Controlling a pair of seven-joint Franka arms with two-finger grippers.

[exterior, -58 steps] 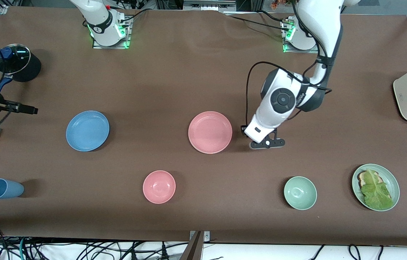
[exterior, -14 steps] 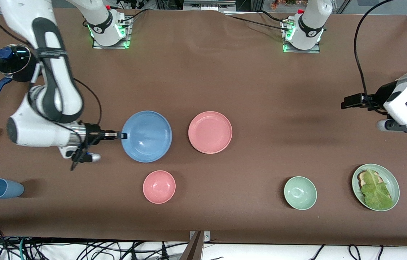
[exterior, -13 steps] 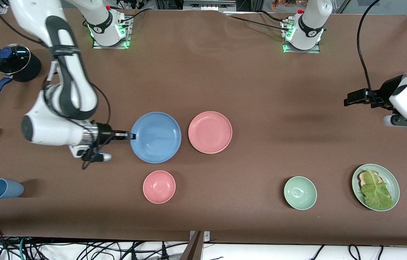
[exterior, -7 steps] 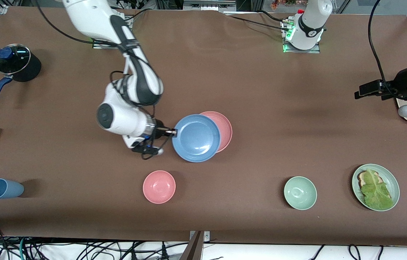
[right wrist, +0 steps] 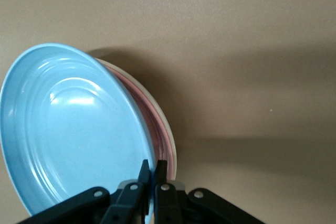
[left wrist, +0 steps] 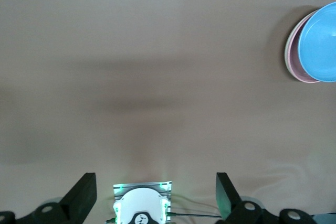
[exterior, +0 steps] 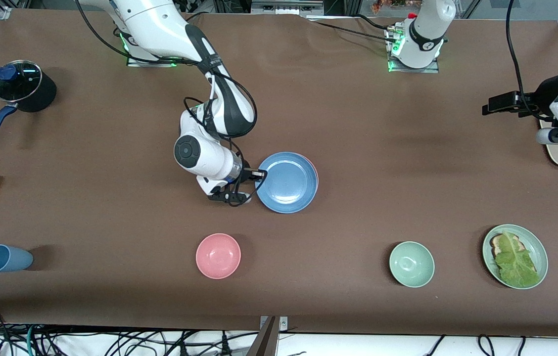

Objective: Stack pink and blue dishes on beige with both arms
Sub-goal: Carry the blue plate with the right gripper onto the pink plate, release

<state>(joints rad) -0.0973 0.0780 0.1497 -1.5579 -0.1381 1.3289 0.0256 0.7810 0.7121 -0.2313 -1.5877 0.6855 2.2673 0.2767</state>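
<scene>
Blue plate point(exterior: 287, 182) hanging over pink plate point(exterior: 313, 167), right gripper point(exterior: 259, 174) pinching its rim. Next: lowering, letting go. Left gripper point(exterior: 490, 104) waiting, jaws spread, holding nothing.

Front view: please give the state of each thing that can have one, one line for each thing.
Blue plate: held by its rim, over the pink plate.
Pink plate: on the table, almost covered.
Right gripper: shut on the blue plate.
Left gripper: open, empty, over the table.
Pot: lid on.
Blue cup: lying on its side.
</scene>
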